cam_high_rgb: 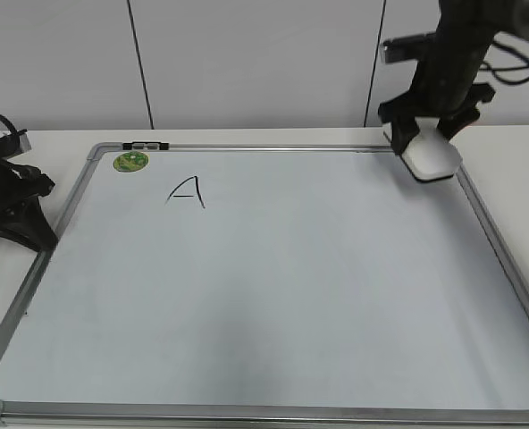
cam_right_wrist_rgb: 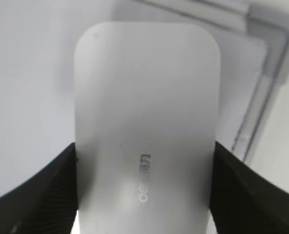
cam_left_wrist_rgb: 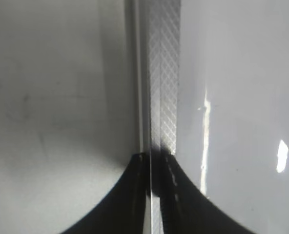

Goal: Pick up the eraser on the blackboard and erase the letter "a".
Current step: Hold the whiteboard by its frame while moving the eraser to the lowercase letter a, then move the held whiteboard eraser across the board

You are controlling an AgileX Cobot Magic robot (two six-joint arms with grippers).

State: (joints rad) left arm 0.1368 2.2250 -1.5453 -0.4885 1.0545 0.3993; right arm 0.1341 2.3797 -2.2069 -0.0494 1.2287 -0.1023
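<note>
The white eraser (cam_high_rgb: 432, 156) is at the far right corner of the whiteboard (cam_high_rgb: 291, 295), and my right gripper (cam_high_rgb: 428, 134) is shut on its sides. In the right wrist view the eraser (cam_right_wrist_rgb: 144, 122) fills the space between the jaws (cam_right_wrist_rgb: 144, 195), with grey lettering on top and the board's corner (cam_right_wrist_rgb: 274, 44) behind it. I cannot tell whether it touches the board. A black capital "A" (cam_high_rgb: 186, 191) is at the board's upper left. No lowercase "a" shows. My left gripper (cam_high_rgb: 39, 234) is shut and rests at the board's left frame (cam_left_wrist_rgb: 164, 73).
A round green sticker (cam_high_rgb: 130, 162) and a small black clip (cam_high_rgb: 146, 144) sit at the board's far left corner. The board covers most of the white table (cam_high_rgb: 59, 138). A panelled wall stands close behind.
</note>
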